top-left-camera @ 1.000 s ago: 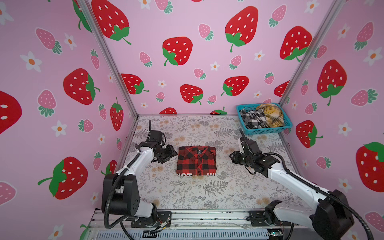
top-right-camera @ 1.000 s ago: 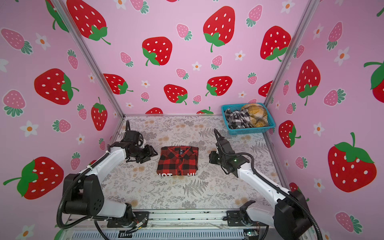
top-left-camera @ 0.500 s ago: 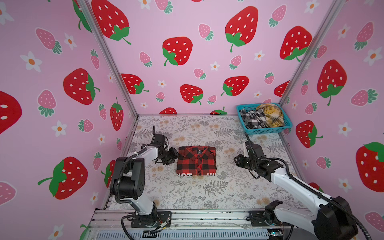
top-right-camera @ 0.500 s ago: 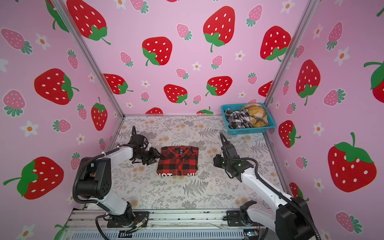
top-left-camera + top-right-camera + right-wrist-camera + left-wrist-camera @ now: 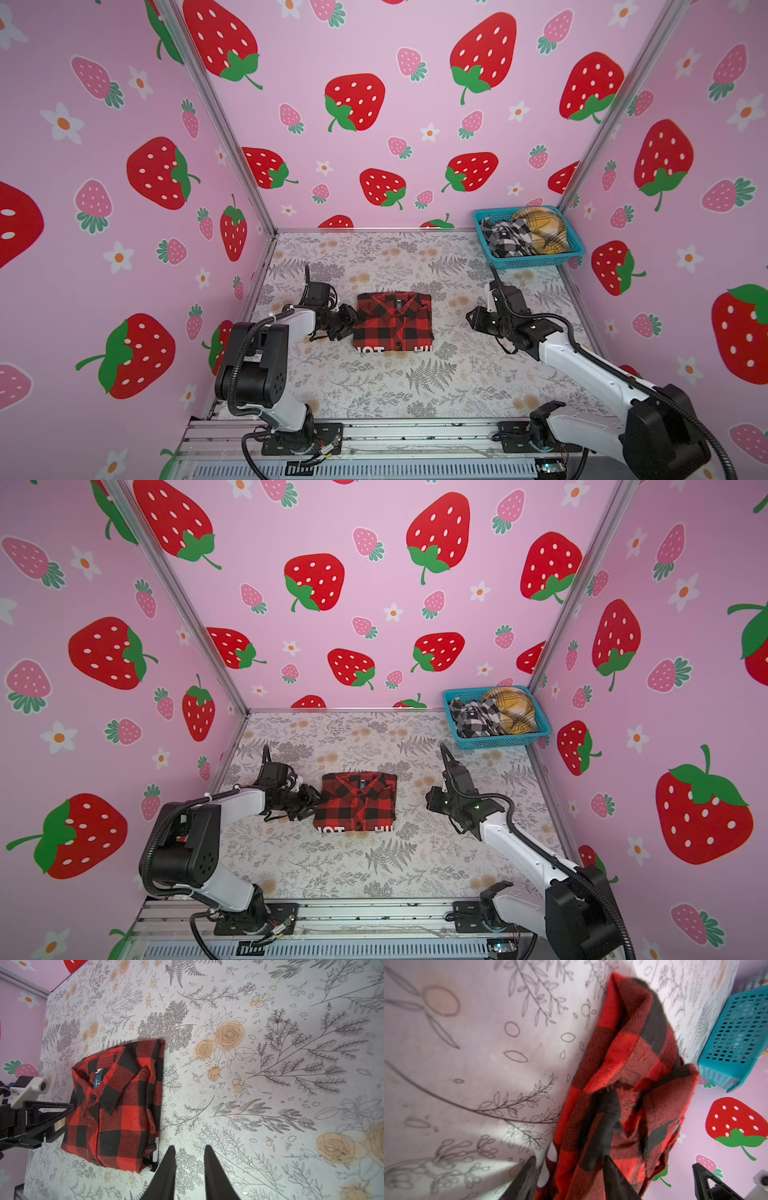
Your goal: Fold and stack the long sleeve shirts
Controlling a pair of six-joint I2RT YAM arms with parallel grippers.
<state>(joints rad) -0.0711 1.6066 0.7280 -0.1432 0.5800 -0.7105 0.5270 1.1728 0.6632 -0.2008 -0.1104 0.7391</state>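
The red-and-black long sleeve shirt [image 5: 392, 322] [image 5: 357, 802] [image 5: 116, 1105] lies folded mid-table, collar toward the back wall. My left gripper [image 5: 351, 322] [image 5: 313, 804] [image 5: 569, 1159] is low at its left edge, open, one finger on each side of the shirt's bunched side fold [image 5: 623, 1064]; a gap still shows beside one finger. Its fingers [image 5: 62, 1108] touch that edge in the right wrist view. My right gripper [image 5: 471, 320] [image 5: 430, 798] [image 5: 189, 1147] hovers right of the shirt, slightly open, holding nothing.
A turquoise basket [image 5: 528, 262] [image 5: 494, 742] [image 5: 737, 1032] stands in the back right corner. It holds a crumpled black-and-white shirt [image 5: 505, 239] [image 5: 473, 719] and a mustard-yellow plaid one [image 5: 542, 230] [image 5: 513, 710]. Pink walls close in three sides.
The left arm has folded lower and its gripper has slid onto the red shirt's left edge, with its jaws narrowing. The right gripper has drawn slightly away to the right.
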